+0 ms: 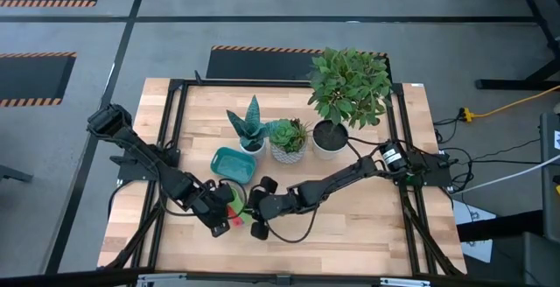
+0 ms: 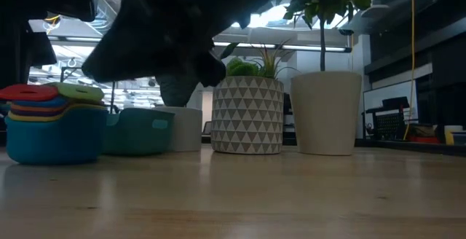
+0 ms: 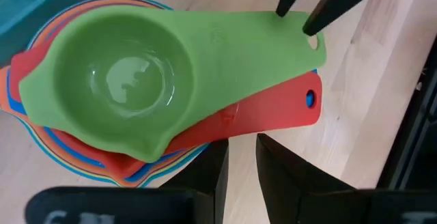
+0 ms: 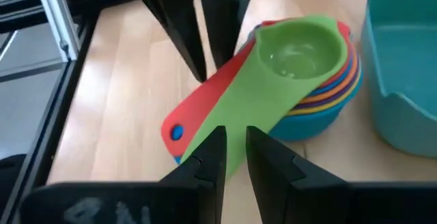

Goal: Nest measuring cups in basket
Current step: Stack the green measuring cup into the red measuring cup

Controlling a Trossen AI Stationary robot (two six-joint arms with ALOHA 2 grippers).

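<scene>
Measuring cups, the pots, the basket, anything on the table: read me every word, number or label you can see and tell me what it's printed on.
No text can be read in any view.
Green measuring cup: faint raised marks on its handle, too blurred to read.
Red measuring cup: its handle shows a faint mark, not legible.
Patterned pot: triangles only, no lettering.
Basket: no label visible.

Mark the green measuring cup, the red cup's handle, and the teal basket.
green measuring cup [image 3: 130,80]: left wrist view, inside its bowl.
red cup's handle [image 3: 273,111]: left wrist view, flat part near the hole.
teal basket [image 1: 233,164]: high view, its inner floor.
</scene>
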